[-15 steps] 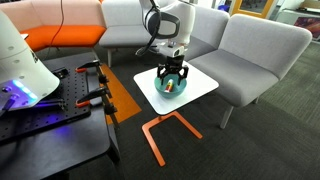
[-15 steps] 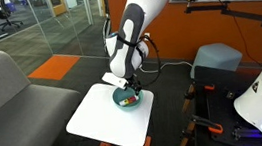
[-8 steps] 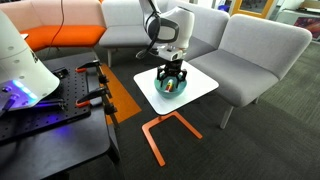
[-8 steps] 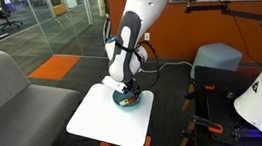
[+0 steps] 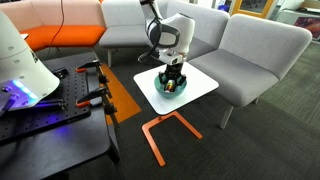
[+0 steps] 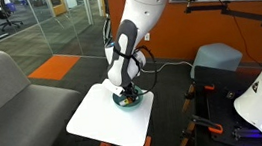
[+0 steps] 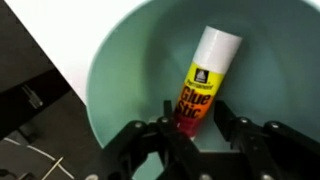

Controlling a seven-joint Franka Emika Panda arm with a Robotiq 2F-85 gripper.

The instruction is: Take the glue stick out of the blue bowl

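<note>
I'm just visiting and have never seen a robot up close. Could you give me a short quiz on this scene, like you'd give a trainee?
1. What colour is the cap of the glue stick? A white, B green, C black.
2. True or false: the glue stick lies on the white table, outside the blue bowl.
3. Fill the gap: in the wrist view the gripper has its fingers on either side of the stick's ___ end.

Key: 1 A. 2 False, it lies inside the bowl. 3 red.
</note>
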